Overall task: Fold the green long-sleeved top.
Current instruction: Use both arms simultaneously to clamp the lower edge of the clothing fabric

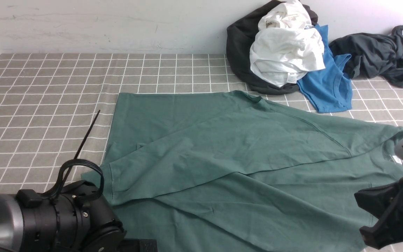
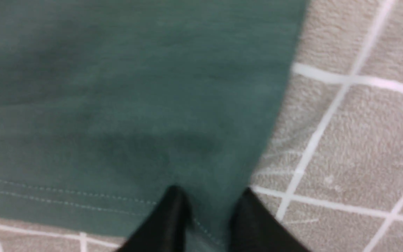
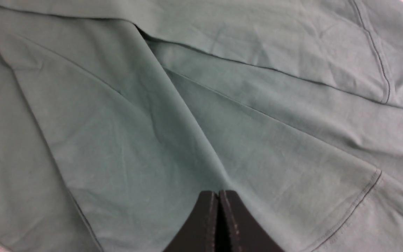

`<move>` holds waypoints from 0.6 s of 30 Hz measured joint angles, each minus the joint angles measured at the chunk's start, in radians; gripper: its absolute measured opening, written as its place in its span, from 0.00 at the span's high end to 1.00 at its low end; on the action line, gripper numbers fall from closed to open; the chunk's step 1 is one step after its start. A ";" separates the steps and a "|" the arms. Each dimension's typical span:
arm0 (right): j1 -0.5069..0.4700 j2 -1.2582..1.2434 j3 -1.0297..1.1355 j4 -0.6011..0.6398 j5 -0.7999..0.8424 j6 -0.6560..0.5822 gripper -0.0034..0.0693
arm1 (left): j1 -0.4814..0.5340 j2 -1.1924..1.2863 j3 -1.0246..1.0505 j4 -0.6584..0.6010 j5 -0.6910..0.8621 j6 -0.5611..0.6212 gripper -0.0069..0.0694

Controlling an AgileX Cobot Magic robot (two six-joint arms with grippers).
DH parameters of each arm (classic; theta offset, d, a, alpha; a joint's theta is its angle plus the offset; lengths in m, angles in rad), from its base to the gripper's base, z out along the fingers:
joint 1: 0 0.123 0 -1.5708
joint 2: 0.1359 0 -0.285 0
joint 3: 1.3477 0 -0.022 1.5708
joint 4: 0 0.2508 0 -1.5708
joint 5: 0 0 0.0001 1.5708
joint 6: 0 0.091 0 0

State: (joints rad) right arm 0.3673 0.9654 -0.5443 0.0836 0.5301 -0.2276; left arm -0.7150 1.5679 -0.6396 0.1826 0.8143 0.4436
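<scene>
While the dark-green cotton sweatshirt (image 1: 201, 150) lies spread across centre, label end right, long axis running roughly left–right, the left gripper (image 2: 210, 203) is the nearer one to its near-left edge. Left tips stand apart with stitched cloth between them; cannot tell whether it is pinched. Right gripper (image 3: 218, 196): tips together, nothing visibly held, over the sleeve-crossed body. Judgement: next fold turns on that left-hand edge; bulk lies rightward and farther off, so carry probably goes that way.

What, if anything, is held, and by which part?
The top's stitched edge runs between the left pincer's tips; whether it is gripped can't be told. The right pincer is shut, holding nothing.
</scene>
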 joint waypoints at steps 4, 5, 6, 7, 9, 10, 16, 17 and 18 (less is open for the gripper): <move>0.022 -0.025 -0.008 0.004 0.012 -0.037 0.97 | 0.000 -0.029 -0.020 0.024 -0.017 -0.087 0.90; 0.037 -0.038 -0.012 0.004 0.015 -0.083 0.97 | 0.000 -0.070 -0.034 0.027 -0.003 -0.124 0.91; 0.038 -0.039 -0.013 0.003 0.017 -0.089 0.97 | 0.000 -0.082 -0.037 0.028 -0.001 -0.128 0.91; 0.043 -0.040 -0.020 0.003 0.042 -0.127 0.96 | 0.000 -0.127 -0.042 0.033 0.010 -0.149 0.91; 0.048 -0.026 -0.042 -0.005 0.118 -0.158 0.93 | 0.000 -0.195 -0.043 0.042 0.031 -0.175 0.91; 0.048 -0.026 -0.045 -0.005 0.126 -0.160 0.92 | 0.000 -0.208 -0.043 0.043 0.036 -0.176 0.91; 0.048 0.099 -0.078 -0.152 0.273 -0.191 0.61 | 0.009 -0.359 -0.042 0.031 0.074 -0.191 0.90; 0.048 0.137 -0.078 -0.203 0.278 -0.197 0.51 | 0.023 -0.387 -0.042 0.026 0.074 -0.191 0.90; 0.048 0.178 -0.079 -0.257 0.278 -0.201 0.45 | 0.039 -0.401 -0.042 0.023 0.074 -0.192 0.90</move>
State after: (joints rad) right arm 0.4154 1.1437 -0.6235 -0.1735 0.8082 -0.4284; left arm -0.6755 1.1665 -0.6812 0.2053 0.8887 0.2519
